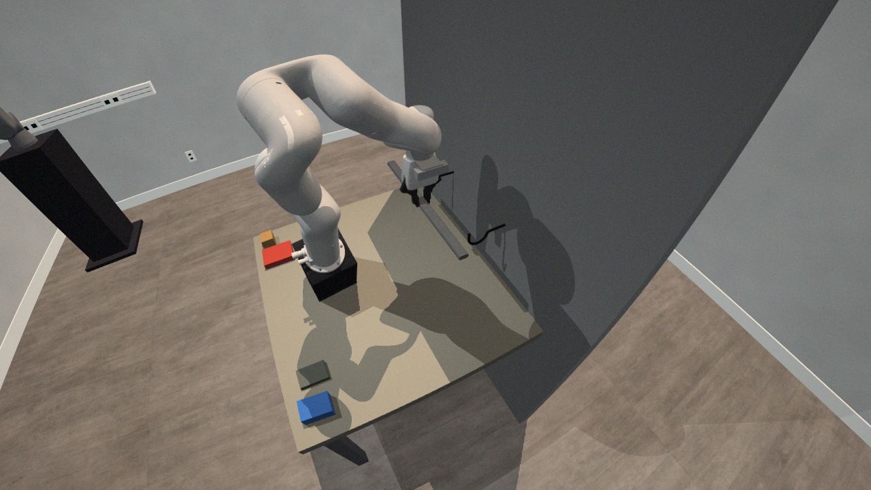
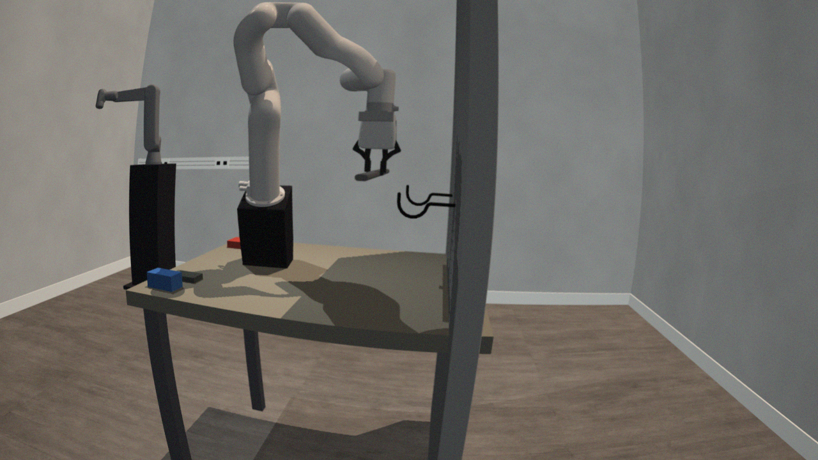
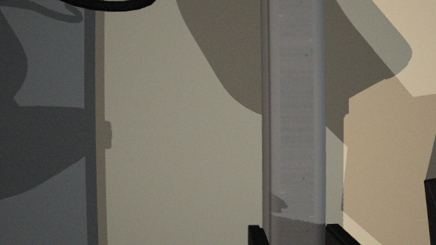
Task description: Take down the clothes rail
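Observation:
The grey clothes rail [image 1: 433, 216] hangs in the air above the counter, held level and roughly parallel to the dark wall. My gripper [image 1: 422, 198] is shut on it near its middle. In the side view the rail [image 2: 368, 175] sits above the two black wall hooks [image 2: 416, 202] and out from them, clear of both. One hook [image 1: 485, 233] shows on the wall beside the rail's near end. In the wrist view the rail [image 3: 293, 122] runs straight up the frame between my fingertips, with a hook tip [image 3: 108, 5] at the top left.
The tan counter [image 1: 389, 298] carries a red block [image 1: 277, 253] and an orange block [image 1: 267, 237] by the arm's black base [image 1: 330, 275], and a grey-green block [image 1: 313, 373] and a blue block [image 1: 315, 407] near the front edge. The dark wall panel [image 2: 466, 229] borders the counter.

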Motion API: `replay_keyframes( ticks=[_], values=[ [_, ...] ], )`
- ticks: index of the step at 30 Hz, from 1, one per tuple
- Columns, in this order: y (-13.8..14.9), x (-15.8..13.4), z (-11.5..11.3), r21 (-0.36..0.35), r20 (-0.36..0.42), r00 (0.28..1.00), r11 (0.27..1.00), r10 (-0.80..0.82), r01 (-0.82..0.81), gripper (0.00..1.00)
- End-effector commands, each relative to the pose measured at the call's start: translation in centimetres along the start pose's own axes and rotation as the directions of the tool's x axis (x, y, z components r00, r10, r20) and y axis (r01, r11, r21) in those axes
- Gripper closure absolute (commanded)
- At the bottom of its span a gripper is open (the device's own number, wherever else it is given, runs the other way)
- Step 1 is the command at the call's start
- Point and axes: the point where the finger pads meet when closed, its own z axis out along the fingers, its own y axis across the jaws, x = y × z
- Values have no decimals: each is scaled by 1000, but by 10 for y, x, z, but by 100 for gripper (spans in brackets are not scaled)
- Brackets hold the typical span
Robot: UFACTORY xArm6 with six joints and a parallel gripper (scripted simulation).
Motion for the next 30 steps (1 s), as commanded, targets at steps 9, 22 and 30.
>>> replay_keyframes(
  ticks=[9, 22, 30],
  values=[
    [15, -6, -2, 4, 2, 1000, 1000, 1, -1, 100],
    [15, -6, 3, 4, 1, 1000, 1000, 1, -1, 100],
    [15, -6, 13, 4, 1, 1000, 1000, 1, -1, 100]
  ],
)
